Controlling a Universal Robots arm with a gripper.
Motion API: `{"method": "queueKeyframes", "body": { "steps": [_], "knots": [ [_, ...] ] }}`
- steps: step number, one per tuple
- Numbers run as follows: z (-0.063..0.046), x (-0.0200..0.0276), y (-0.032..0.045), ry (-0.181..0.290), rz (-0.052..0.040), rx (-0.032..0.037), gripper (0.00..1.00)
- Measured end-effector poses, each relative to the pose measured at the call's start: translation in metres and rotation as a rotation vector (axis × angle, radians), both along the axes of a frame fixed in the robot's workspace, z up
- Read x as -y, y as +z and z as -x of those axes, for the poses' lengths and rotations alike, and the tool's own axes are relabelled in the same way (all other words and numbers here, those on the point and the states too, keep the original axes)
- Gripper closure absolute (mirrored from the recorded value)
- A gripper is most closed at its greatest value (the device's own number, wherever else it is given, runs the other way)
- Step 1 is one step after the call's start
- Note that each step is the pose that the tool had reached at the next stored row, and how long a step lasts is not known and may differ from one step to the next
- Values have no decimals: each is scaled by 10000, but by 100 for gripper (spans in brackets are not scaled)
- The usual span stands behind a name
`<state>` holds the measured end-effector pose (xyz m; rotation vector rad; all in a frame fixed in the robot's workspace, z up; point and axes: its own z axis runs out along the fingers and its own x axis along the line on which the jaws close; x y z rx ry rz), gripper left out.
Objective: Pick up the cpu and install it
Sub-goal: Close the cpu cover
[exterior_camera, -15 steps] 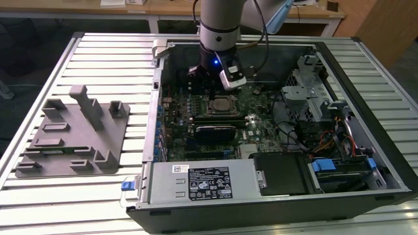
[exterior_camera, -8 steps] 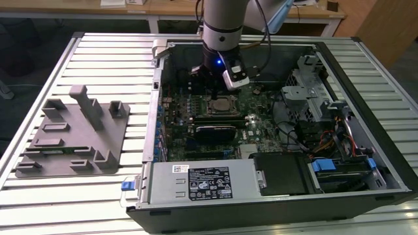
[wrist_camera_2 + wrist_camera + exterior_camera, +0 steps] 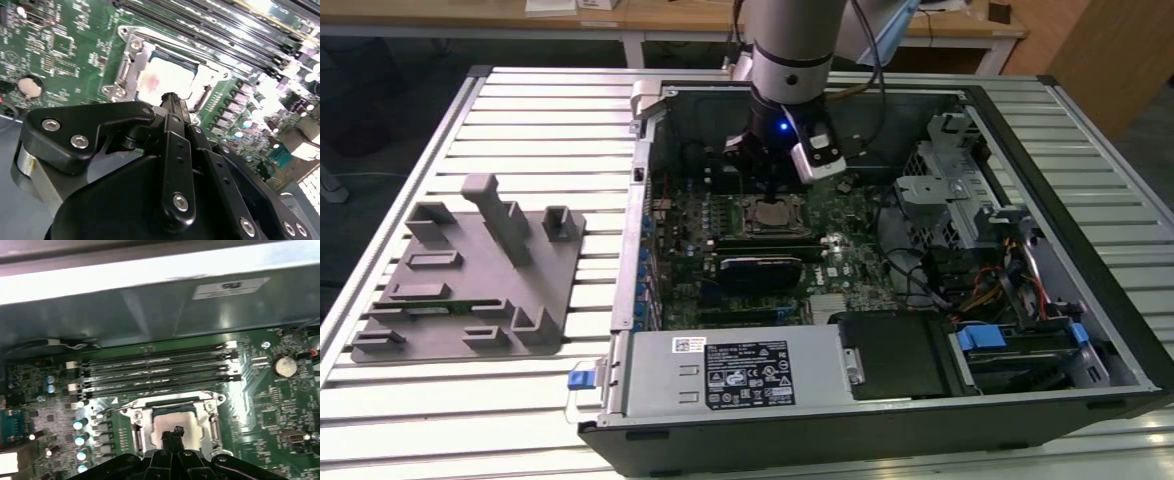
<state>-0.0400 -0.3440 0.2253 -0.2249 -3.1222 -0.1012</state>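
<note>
Silver and flat, the cpu (image 3: 176, 421) lies seated inside the metal socket frame (image 3: 138, 426) on the green motherboard (image 3: 280, 405), within the open computer case (image 3: 1067, 300). The black gripper (image 3: 172, 102) hangs just above it in both wrist views, so the chip lies straight under the fingertips, which point down at its middle. The fingers look pressed together and hold nothing; the chip is square, without a long axis.
</note>
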Motion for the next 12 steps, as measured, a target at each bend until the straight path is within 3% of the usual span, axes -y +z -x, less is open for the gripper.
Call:
{"method": "queueKeyframes", "body": {
  "steps": [4,12],
  "knots": [
    [-58,0,0,0,-1,1,89],
    [-75,8,0,0,0,0,89]
  ]
}}
